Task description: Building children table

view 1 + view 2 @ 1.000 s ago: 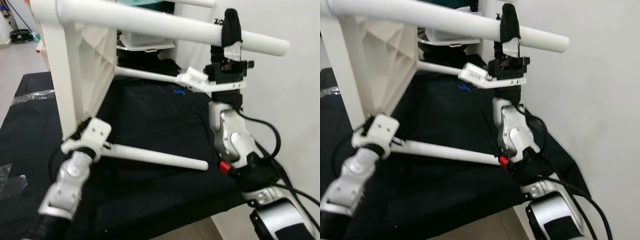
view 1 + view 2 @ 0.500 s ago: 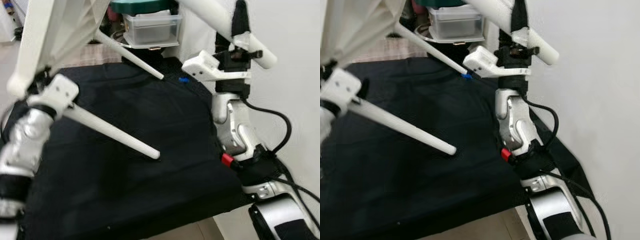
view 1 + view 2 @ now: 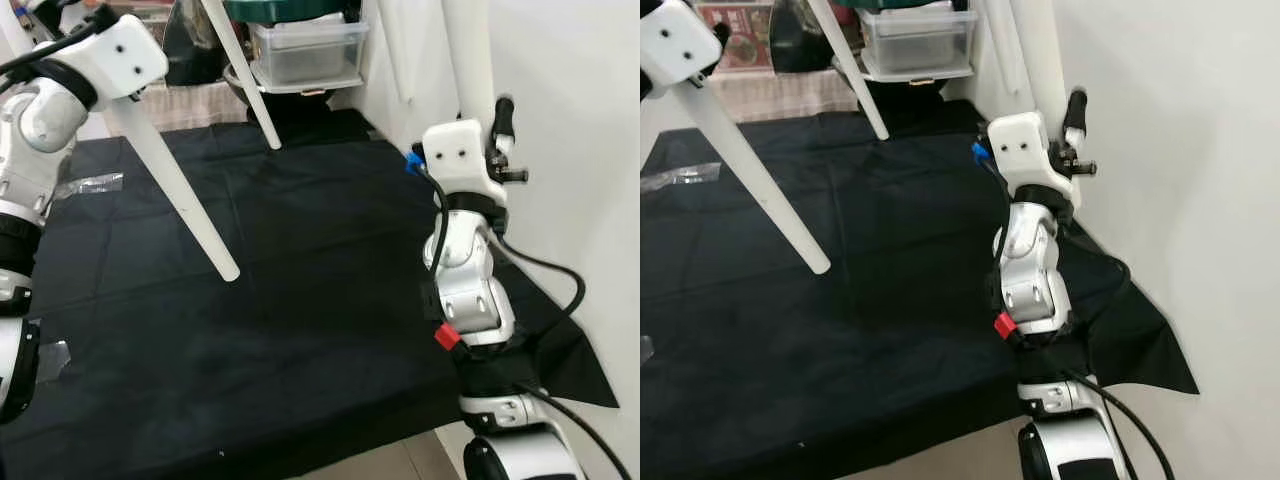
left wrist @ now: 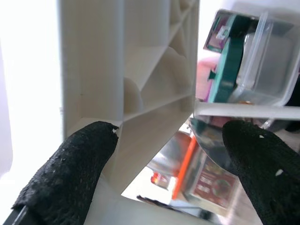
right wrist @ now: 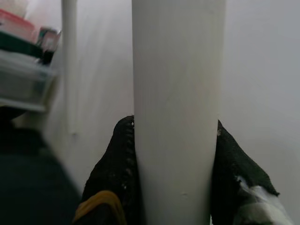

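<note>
Head stereo pair looks forward and down over black cloth; both eyes share leg, bin, right arm. Left wrist camera, very near, looks along fingers at ribbed tabletop between jaws. Right wrist camera, close-up, faces leg clamped between jaws, wall behind.

Black cloth covers low surface; clear plastic scrap lies on it.

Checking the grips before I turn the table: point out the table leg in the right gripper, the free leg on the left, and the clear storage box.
gripped table leg (image 5: 176, 117), right wrist view, mid-shaft.
free table leg (image 3: 185, 195), left eye view, mid-shaft.
clear storage box (image 3: 305, 55), left eye view, front wall.
</note>
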